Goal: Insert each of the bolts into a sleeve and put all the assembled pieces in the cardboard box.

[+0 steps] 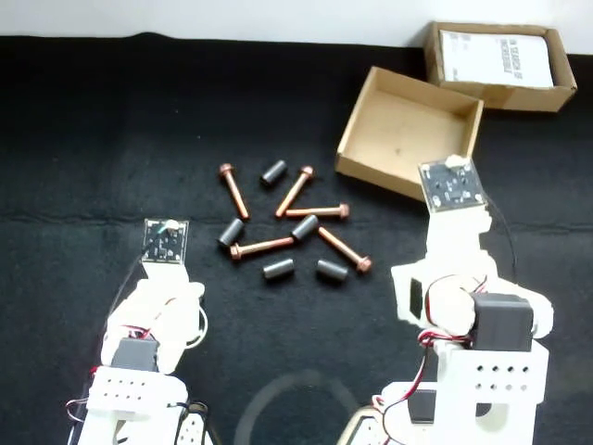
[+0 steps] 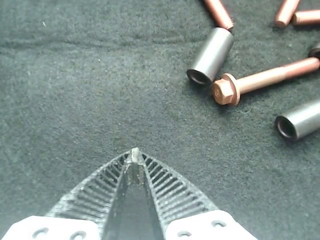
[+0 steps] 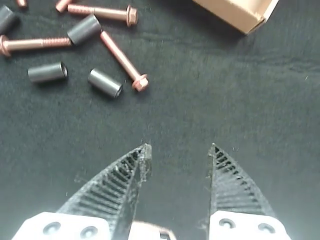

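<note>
Copper bolts (image 1: 262, 247) and grey sleeves (image 1: 278, 270) lie scattered mid-tabletop (image 1: 93, 139) on black cloth. The open cardboard box (image 1: 408, 125) sits just beyond them, with a second box (image 1: 500, 93) behind it against a pale wall (image 1: 232, 17). The left tool (image 2: 134, 155) hangs low beside the pile, pressed together. The right tool (image 3: 179, 148) hovers near the cardboard box, spread.

Bolts (image 1: 262, 247), sleeves (image 1: 278, 270) — loose near box (image 1: 408, 125).
</note>
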Robot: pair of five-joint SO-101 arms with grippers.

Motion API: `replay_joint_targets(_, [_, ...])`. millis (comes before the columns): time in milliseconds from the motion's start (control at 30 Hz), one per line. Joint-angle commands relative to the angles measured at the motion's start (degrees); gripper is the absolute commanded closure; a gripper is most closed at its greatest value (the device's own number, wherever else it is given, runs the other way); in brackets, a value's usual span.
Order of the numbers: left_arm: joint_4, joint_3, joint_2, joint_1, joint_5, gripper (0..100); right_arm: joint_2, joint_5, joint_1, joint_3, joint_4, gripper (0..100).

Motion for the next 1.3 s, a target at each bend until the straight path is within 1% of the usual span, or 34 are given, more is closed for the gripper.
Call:
replay_joint_targets(0, [0.09, 1.27, -0.31, 1.10, -0.18, 99, 0.40, -0.09, 0.66, -1.89, 1.98, 81.5])
replay_joint_targets(100, [0.70, 0.57, -0.31, 0.13, -0.18, 99, 0.31, -0.35, 0.57, -0.92, 1.98, 81.5])
replay_joint_targets(200, [4.84, -4.44, -0.31, -3.74, -0.26, 99, 0.66, -0.35, 0.57, -0.75, 3.12, 81.5])
replay_joint_targets(300, [11.87, -13.93, 0.22, -6.37, -0.18, 99, 0.92, -0.35, 0.04, -0.84, 4.35, 81.5])
replay_joint_targets(400, [22.77, -26.59, 0.40, -6.46, -0.18, 99, 3.03, -0.09, -2.95, -0.75, 5.76, 81.5])
replay_joint_targets(500, [30.77, -36.00, 0.40, -6.37, -0.18, 92, 9.36, -0.26, -5.23, -1.10, 5.76, 81.5])
replay_joint_targets(633, [36.48, -41.45, 0.40, -6.37, -0.18, 82, 19.47, -0.09, -8.66, -2.42, 5.76, 81.5])
replay_joint_targets(700, [36.75, -41.54, 0.40, -6.46, -0.18, 79, 23.25, -0.09, -10.86, -4.18, 5.76, 81.5])
replay_joint_targets(800, [36.66, -41.71, 3.03, -6.46, -0.18, 77, 28.09, 0.00, -14.37, -8.57, 5.67, 81.5])
replay_joint_targets(967, [34.37, -41.80, 16.66, -6.37, 0.09, 78, 35.74, -0.18, -18.07, -16.31, 3.38, 81.5])
replay_joint_targets(1100, [31.03, -41.71, 26.33, -6.46, 0.09, 78, 42.77, -0.35, -18.51, -18.15, -4.00, 81.5])
replay_joint_targets(1267, [20.92, -41.36, 34.07, -6.81, 0.26, 78, 51.12, -0.18, -20.18, -18.42, -14.55, 81.5])
